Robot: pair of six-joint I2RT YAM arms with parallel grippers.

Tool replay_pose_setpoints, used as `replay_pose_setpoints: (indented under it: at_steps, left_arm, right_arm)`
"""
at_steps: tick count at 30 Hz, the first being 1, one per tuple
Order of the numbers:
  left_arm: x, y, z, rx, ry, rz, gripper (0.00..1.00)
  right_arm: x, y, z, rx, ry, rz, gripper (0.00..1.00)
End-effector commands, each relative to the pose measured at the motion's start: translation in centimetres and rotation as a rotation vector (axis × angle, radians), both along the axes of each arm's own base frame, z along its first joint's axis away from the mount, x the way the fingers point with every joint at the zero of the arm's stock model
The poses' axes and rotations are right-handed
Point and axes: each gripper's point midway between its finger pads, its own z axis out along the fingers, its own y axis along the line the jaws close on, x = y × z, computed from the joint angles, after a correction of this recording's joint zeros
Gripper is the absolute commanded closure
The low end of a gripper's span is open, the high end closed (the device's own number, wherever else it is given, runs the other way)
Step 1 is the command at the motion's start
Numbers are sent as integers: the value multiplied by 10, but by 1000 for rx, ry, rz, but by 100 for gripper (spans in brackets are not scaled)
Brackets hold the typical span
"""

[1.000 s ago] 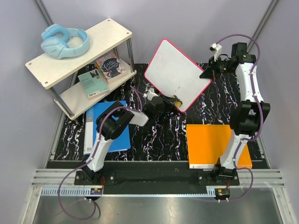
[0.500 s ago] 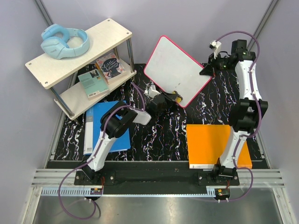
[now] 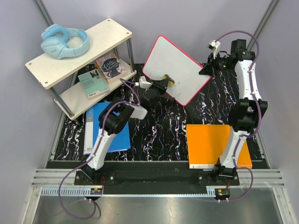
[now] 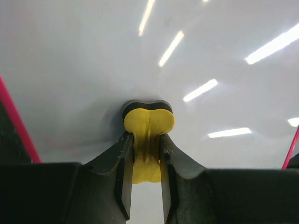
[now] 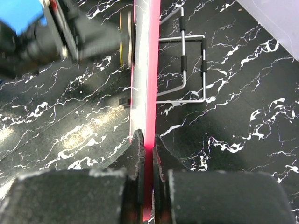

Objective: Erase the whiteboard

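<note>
The whiteboard, white with a red-pink frame, is held tilted up above the table at the back centre. My right gripper is shut on its right edge; the right wrist view shows the pink frame edge-on between the jaws. My left gripper is shut on a yellow eraser with a black felt face, pressed against the white board face. The eraser also shows in the top view. The board face has a few small dark marks near the eraser.
An orange board lies at the front right. A blue folder lies at the left under my left arm. A two-tier shelf holds blue headphones and books. A wire stand lies on the table behind the whiteboard.
My left gripper has slid the eraser up and to the left across the whiteboard's face. The board has tipped slightly up. The right gripper keeps its hold.
</note>
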Motion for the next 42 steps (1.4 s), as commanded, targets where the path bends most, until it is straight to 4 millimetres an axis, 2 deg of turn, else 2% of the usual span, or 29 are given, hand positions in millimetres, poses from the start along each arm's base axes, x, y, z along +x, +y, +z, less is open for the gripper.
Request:
replay_pose_setpoints:
  at_steps: [1, 2, 3, 6, 11, 14, 16, 18, 19, 20, 22, 23, 25, 28, 32, 35, 42]
  left_arm:
    - [29, 50, 75, -82, -191, 200, 100]
    - [30, 49, 78, -88, -200, 192, 100]
    - [32, 46, 73, -82, -198, 180, 100]
    - [32, 22, 74, -50, -220, 93, 100]
    - [14, -25, 82, 21, -261, -38, 100]
    - [1, -39, 65, 1, -200, -94, 100]
    - [-8, -43, 55, -36, -155, -108, 100]
    - [-22, -50, 39, -17, -109, -134, 100]
    - [-27, -47, 25, 8, -79, -121, 100]
    - [-34, -50, 24, 10, -63, -116, 100]
    - [-37, -37, 2, 34, -8, -47, 100]
    - [-37, -33, 2, 38, 0, -23, 100]
    - [-34, -22, -12, 86, 44, 38, 100]
    - [-28, -12, -11, 117, 58, 98, 100]
    - [-23, -15, -8, 138, 72, 97, 100]
    - [-18, -23, 10, 123, 6, 69, 100]
    - [-21, -60, 64, 93, -154, -48, 100]
  right_arm:
    - [-91, 35, -80, -72, 499, 138, 100]
    - [-91, 35, -80, -73, 500, 140, 100]
    - [-90, 35, -81, -75, 500, 139, 100]
    - [-90, 35, -82, -74, 505, 139, 100]
    - [-90, 34, -83, -79, 506, 136, 100]
    - [-90, 35, -82, -77, 506, 136, 100]
    - [-89, 35, -83, -77, 505, 137, 100]
    - [-89, 35, -83, -77, 506, 136, 100]
    - [-89, 35, -84, -77, 508, 137, 100]
    - [-89, 35, -84, -75, 508, 137, 100]
    - [-90, 35, -83, -75, 509, 137, 100]
    - [-89, 35, -83, -74, 507, 138, 100]
    - [-90, 35, -83, -72, 507, 138, 100]
    - [-90, 35, -83, -72, 509, 138, 100]
    - [-90, 35, -83, -72, 508, 137, 100]
    - [-90, 35, -82, -73, 506, 138, 100]
    - [-90, 35, -83, -71, 508, 139, 100]
